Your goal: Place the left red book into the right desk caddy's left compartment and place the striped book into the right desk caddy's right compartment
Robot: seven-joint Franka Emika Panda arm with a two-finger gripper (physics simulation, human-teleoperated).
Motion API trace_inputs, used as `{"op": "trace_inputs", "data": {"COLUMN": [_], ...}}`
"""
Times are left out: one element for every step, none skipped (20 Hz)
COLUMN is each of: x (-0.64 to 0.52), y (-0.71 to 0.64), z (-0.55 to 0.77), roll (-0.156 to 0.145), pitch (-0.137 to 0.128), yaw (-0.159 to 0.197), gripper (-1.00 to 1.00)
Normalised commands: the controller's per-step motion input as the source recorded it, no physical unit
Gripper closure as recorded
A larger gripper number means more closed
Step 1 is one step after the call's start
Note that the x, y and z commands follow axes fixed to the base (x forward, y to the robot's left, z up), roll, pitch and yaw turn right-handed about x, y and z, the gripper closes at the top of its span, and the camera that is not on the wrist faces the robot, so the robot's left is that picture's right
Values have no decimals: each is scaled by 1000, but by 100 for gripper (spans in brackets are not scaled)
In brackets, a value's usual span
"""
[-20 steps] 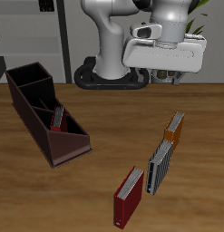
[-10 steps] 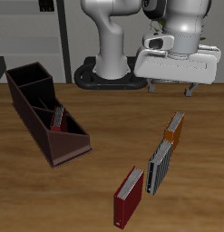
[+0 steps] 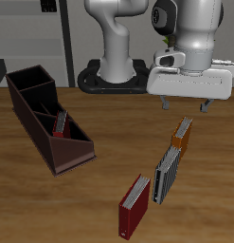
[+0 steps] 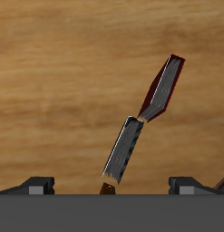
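The right desk caddy (image 3: 38, 119) is a dark maroon box at the table's side. Its tall end is at the back and its low end is nearer the front. A dark-red book (image 3: 60, 123) stands inside it toward the low end. The striped book (image 3: 167, 173) stands on the table between an orange book (image 3: 182, 136) and a second red book (image 3: 135, 206). My gripper (image 3: 185, 102) is open and empty, above and just behind the orange book. In the wrist view the striped book (image 4: 124, 149) and the red book (image 4: 166, 86) lie beyond my fingertips (image 4: 32, 186).
The robot's base (image 3: 114, 76) stands at the back of the table. Grey shelving lines the wall behind it. Bare wood lies between the caddy and the row of books.
My gripper has moved sideways away from the caddy and lower, coming over the back end of the row of books. The books and the caddy have not moved.
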Motion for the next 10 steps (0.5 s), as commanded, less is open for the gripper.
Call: {"op": "trace_inputs", "data": {"x": [174, -51, 198, 80, 177, 94, 40, 190, 147, -32], "y": [-145, 81, -275, -29, -236, -178, -133, -259, -200, 30], "z": [-301, -29, -202, -123, -176, -96, -144, -332, -350, -5], "roll": [16, 0, -46, 35, -37, -65, 11, -40, -37, 0], "pitch": [9, 0, -31, -15, -32, -4, -2, -9, 61, 0], "yaw": [-52, 0, -75, -9, 11, -85, -142, -33, -88, 0], "gripper": [-100, -100, -100, -100, -100, -100, -100, -100, -100, -100]}}
